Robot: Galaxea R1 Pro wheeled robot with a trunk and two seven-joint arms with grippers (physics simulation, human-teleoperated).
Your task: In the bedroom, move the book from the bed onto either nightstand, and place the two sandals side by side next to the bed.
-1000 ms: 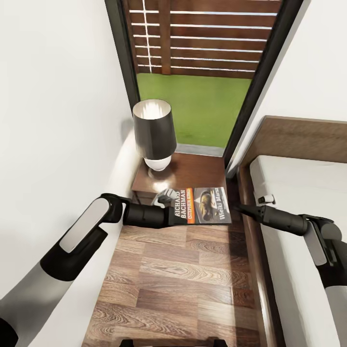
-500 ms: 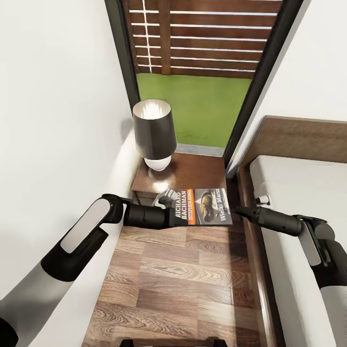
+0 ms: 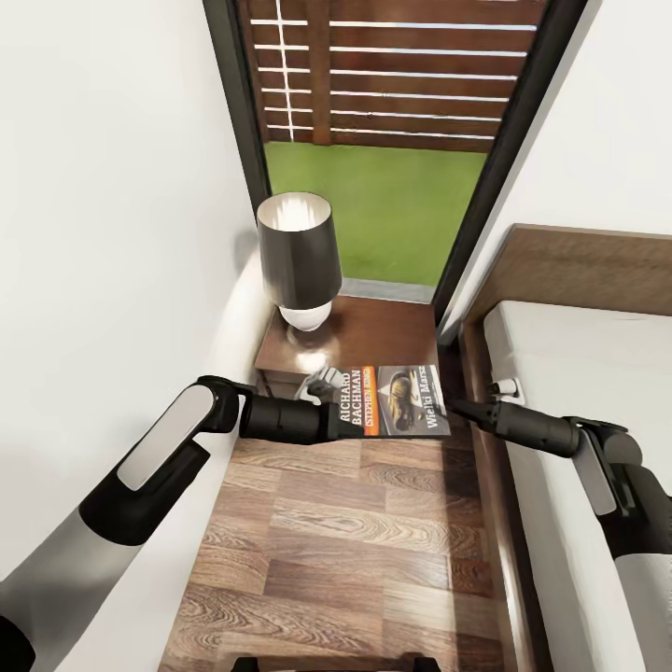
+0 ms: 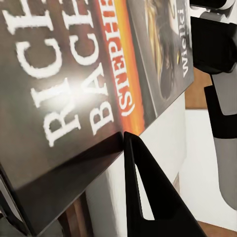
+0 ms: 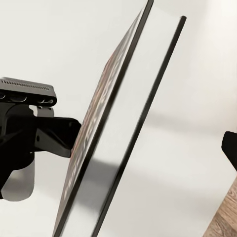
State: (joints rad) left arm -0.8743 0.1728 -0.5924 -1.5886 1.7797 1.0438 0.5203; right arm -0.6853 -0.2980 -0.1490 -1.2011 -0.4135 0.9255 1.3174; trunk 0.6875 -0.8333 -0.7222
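In L hand (image 3: 329,403): book (image 3: 392,399), flat.

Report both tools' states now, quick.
Left tool: shut on the Richard Bachman paperback, held at its edge over the near end of the nightstand.
Right tool: tip beside the paperback's other edge; open or shut cannot be told.

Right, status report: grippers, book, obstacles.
Left gripper shut on book, held over the nightstand's front edge. Right gripper at the book's far edge, state unclear. Lamp stands at the nightstand's back-left.
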